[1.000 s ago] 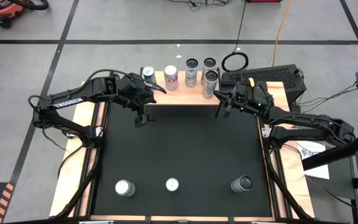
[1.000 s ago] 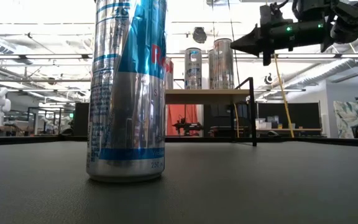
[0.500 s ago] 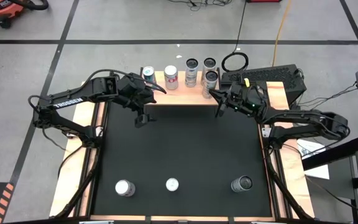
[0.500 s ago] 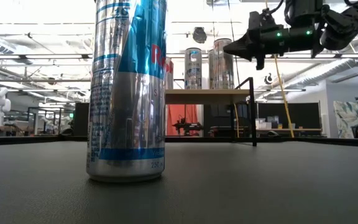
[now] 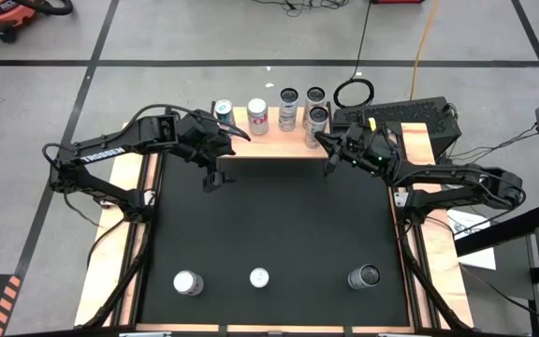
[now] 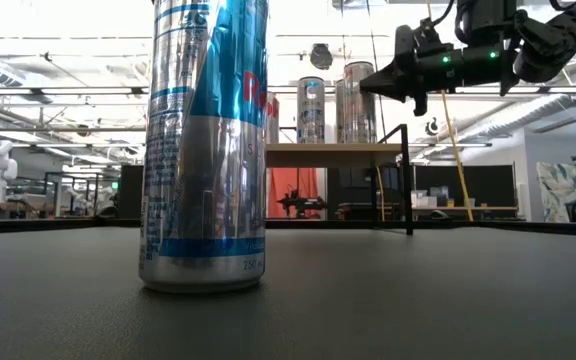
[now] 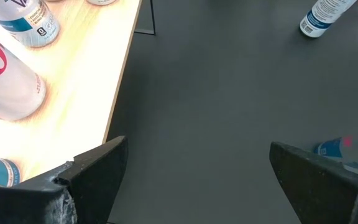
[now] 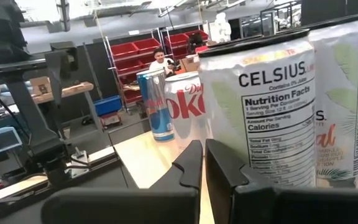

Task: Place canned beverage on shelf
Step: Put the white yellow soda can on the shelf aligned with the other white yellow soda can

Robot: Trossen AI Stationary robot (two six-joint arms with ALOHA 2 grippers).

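Observation:
The shelf (image 5: 269, 142) stands at the table's far edge, its pale wood top on thin black legs (image 6: 406, 180). Several cans stand on it, among them a Celsius can (image 8: 263, 106) at its near right corner (image 5: 317, 121). My right gripper (image 5: 321, 140) is shut and points level at that can's side, its fingertips (image 8: 191, 158) right in front of it. In front of the shelf's left part, my left gripper (image 5: 215, 176) hangs open over bare mat with nothing between its fingers (image 7: 197, 180). Three cans stand at the table's near edge; the middle one (image 6: 206, 145) fills the low view. My right gripper has its shut fingertips right at the Celsius can's side (image 8: 229, 134), coming level from the table's right and near side. I cannot tell whether they touch the can. The can stands upright on the shelf top.
Near-edge cans stand at left (image 5: 188, 282), middle (image 5: 259, 278) and right (image 5: 364, 276). A Red Bull can (image 8: 151, 106) and a Diet Coke can (image 8: 182, 109) stand on the shelf's left part. The black mat (image 5: 269, 225) lies bare between shelf and near cans.
My right gripper, shut throughout, has gone toward the table's left and far edge and a little down, up to the Celsius can at the shelf's right corner, then stopped. The left arm has kept still.

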